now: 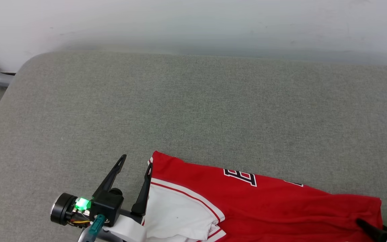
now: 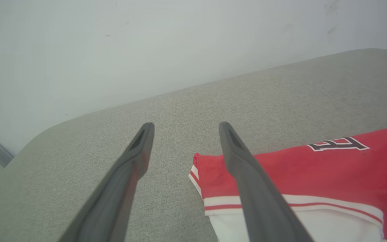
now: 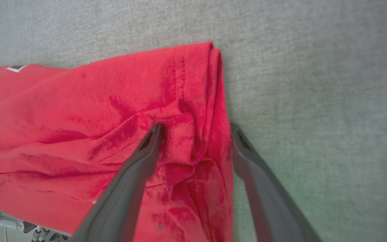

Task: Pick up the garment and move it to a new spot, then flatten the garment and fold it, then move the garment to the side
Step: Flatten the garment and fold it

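Garment (image 1: 264,205) lies doubled at the counter's (image 1: 193,101) near edge between two released claws — left claw (image 1: 136,161) beside its sleeve end, right claw (image 3: 196,127) astride the bunched end — so gripping or withdrawing alike should keep layers stacked, unsnagged.

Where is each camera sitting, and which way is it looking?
Head view: up on the robot's head, looking down at the grey pad and the garment; the open left hand shows.
Left wrist view: on the left wrist, looking along its two fingers toward the wall.
Right wrist view: on the right wrist, looking down; the open right hand straddles the garment's edge.
Head and left wrist views share the garment's lettering.
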`<state>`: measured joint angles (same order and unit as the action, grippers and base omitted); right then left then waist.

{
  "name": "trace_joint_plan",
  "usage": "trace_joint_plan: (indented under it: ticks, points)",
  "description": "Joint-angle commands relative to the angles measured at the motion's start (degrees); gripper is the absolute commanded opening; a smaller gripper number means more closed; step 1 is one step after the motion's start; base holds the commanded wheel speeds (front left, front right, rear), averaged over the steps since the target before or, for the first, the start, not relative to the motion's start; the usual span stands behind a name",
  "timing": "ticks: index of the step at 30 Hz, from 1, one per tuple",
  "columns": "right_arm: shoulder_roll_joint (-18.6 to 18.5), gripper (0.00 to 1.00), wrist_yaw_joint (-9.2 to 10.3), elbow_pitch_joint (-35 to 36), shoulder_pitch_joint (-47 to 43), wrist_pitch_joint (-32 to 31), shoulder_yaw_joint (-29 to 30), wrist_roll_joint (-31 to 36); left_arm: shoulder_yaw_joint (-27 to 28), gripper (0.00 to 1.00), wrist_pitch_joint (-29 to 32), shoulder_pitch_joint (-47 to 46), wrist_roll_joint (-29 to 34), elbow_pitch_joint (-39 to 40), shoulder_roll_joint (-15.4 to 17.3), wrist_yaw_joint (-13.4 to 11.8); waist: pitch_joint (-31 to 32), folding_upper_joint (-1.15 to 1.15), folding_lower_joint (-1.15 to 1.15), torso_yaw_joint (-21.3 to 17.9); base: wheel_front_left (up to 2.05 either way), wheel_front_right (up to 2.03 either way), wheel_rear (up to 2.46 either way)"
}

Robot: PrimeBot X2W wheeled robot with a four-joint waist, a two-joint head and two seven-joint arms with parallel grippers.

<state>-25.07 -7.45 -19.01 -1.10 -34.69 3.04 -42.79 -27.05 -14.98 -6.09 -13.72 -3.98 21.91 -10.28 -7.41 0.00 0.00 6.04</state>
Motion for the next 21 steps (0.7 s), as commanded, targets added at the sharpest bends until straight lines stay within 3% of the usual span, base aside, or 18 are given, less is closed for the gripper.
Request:
trace_joint_plan:
  ticks: [1, 12, 13, 15, 21]
  points:
    - [3.4, 1.0, -0.11, 0.3, -2.3, -1.7, -1.5, -0.5, 1.2, 1.0, -0.3, 0.6, 0.9, -0.2, -0.8, 1.0, -0.1, 0.0, 0.0, 0.0, 0.0, 0.0, 0.0]
    - [6.2, 1.0, -0.11, 3.8, -2.4, -3.6, -1.9, -0.5, 7.5, 1.0, -0.3, 2.1, 5.0, -1.0, -4.7, 6.3, -0.4, 0.0, 0.0, -0.5, 0.0, 0.0, 0.0]
    - [6.5, 0.95, -0.11, 3.5, -2.3, -3.6, -2.3, -0.6, 8.0, 1.0, -0.3, 2.2, 5.3, -1.1, -5.0, 6.8, -0.5, 0.0, 0.0, -0.5, 0.0, 0.0, 0.0]
    - [6.9, 0.0, -0.11, 2.7, -2.0, -3.3, -2.9, -1.0, 8.7, 1.0, -0.3, 2.3, 5.9, -1.3, -5.5, 7.6, -0.6, 0.0, 0.0, -0.5, 0.0, 0.0, 0.0]
    - [5.0, 0.0, 0.04, 0.0, -1.1, 0.0, -3.0, -0.9, 10.9, 1.0, -0.3, 2.6, 7.3, -1.7, -6.6, 9.3, -0.7, 0.0, 0.0, -0.6, 0.0, 0.0, 0.0]
